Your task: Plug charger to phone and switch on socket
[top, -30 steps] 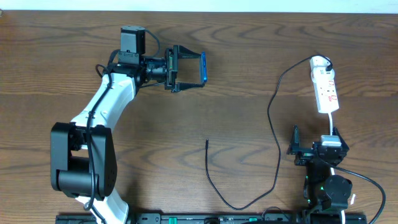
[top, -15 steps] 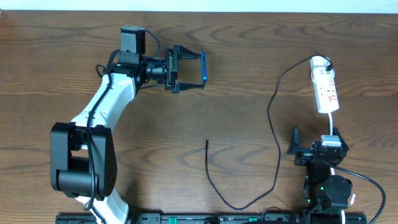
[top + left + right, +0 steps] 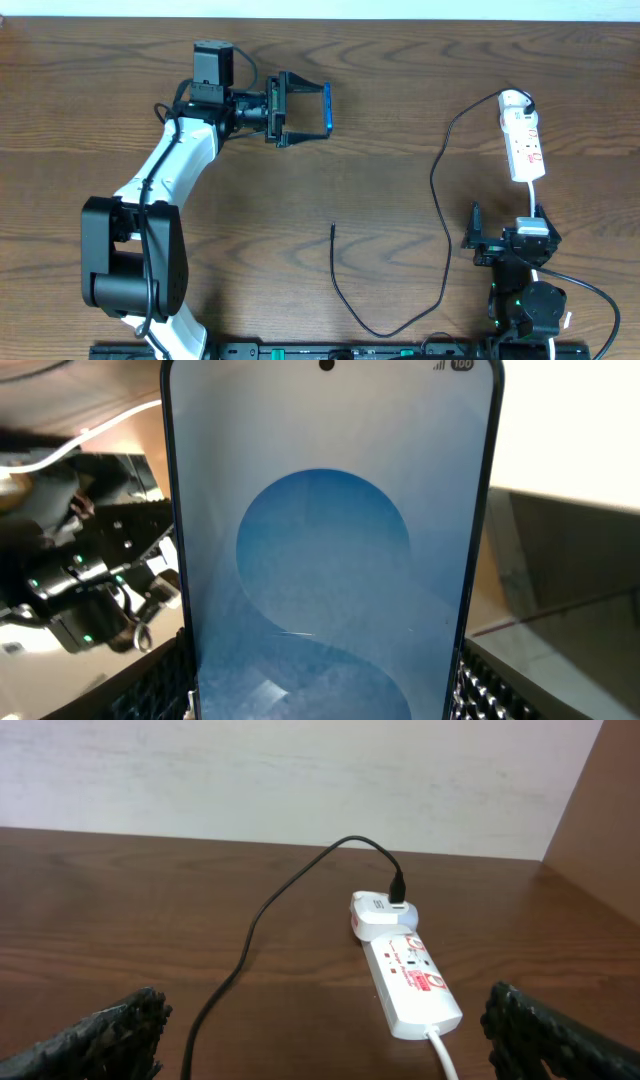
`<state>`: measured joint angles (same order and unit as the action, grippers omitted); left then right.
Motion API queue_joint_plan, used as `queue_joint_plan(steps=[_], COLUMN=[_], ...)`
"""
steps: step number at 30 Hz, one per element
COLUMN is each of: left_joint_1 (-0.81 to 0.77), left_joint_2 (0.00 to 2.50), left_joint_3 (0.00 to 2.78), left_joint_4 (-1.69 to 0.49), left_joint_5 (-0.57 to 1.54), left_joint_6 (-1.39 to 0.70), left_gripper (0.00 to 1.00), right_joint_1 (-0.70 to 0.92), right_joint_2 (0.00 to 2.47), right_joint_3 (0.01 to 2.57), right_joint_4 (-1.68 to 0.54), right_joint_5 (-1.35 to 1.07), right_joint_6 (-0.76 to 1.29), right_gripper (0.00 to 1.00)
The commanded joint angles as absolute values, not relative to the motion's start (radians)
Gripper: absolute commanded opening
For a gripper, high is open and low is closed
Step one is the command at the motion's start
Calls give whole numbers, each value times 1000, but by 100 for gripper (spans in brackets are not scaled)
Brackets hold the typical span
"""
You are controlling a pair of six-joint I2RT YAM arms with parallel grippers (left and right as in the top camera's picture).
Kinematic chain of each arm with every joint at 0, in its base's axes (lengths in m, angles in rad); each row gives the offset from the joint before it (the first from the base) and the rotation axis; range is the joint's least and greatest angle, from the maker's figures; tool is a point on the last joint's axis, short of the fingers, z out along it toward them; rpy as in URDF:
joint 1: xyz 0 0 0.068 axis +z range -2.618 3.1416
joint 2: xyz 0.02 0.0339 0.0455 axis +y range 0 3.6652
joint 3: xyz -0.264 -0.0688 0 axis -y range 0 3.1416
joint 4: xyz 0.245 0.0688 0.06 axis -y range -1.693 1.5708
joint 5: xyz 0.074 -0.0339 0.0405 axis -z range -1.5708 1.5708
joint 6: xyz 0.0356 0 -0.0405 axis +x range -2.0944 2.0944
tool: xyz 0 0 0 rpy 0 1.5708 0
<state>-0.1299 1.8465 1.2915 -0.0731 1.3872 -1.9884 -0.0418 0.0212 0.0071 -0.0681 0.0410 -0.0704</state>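
White left arm (image 3: 175, 160), black left pincer (image 3: 322, 110)

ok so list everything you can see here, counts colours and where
phone: one, light blue screen with a round blue shape, dark edges, clamped in the left gripper
charger: one, thin black cable, looping from the adapter down the table, free tip lying mid-table, not in the phone
adapter: one, white, on the socket's far end
socket: one, white with red markings, right side of the table
white cord: one, leaving the socket's near end
table: one, brown wood
left arm: one, white and black, reaching to the far side
left gripper: one, black, shut on the phone
right gripper: one, black, open, near the socket
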Motion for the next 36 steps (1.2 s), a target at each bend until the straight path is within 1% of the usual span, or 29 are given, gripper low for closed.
queue_joint_plan(steps=[1, 15, 22, 26, 36], left_joint_1=[-128, -128, -130, -131, -131], left_joint_2=[1806, 1806, 1806, 1806, 1806], left_joint_3=[1319, 1319, 1319, 1319, 1319], left_joint_4=[-30, -20, -20, -20, -20], left_joint_5=[1433, 1432, 1393, 1341, 1312], left_joint_6=[-1930, -1892, -1892, -1840, -1747], left_gripper=[7, 7, 7, 7, 7], right_joint_1=[-47, -47, -47, -47, -47], right_joint_2=[13, 13, 13, 13, 13], right_joint_3=[5, 5, 5, 5, 5], right_joint_4=[-71, -71, -71, -71, -71], right_joint_5=[43, 43, 43, 43, 43], right_joint_6=[-83, -83, -83, -83, -83], right_gripper=[99, 99, 99, 99, 99])
